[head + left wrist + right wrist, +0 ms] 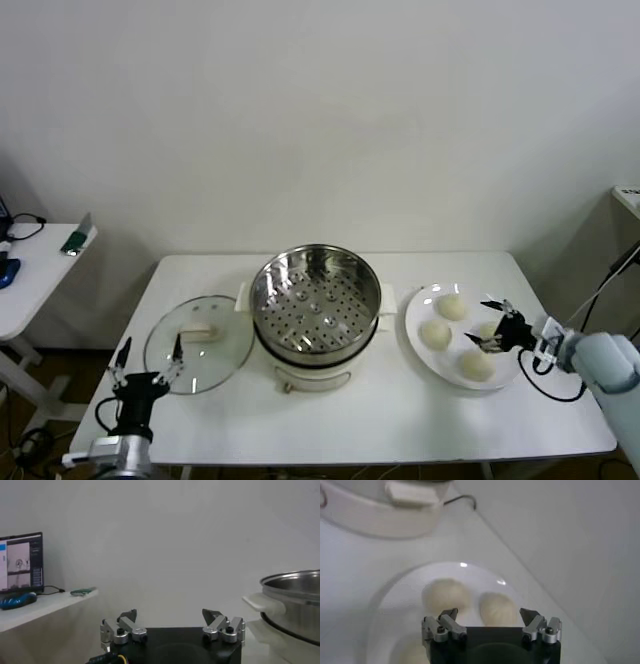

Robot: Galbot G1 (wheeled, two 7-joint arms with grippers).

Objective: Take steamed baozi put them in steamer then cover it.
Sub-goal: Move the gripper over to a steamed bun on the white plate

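Head view shows a white table (350, 420) with the steamer (315, 312) standing at its middle, a shiny steel pot on a white base, its perforated tray bare and uncovered. To the left of the steamer, just beside its base, a clear glass lid (198, 345) with a white handle lies flat on the table. To the right of the steamer sits a white plate (418, 342) carrying the four steamed baozi (435, 333), two on the far side and two on the near side, all apart from the steamer. The right gripper (492, 324) reaches in from the right edge and hovers over the right side of the plate, its fingers spread wide around nothing; the right wrist view has those fingers (445, 622) apart above the buns. The left gripper (148, 355) waits at the near left corner of the table, at the near edge of the lid, likewise spread wide and holding nothing.
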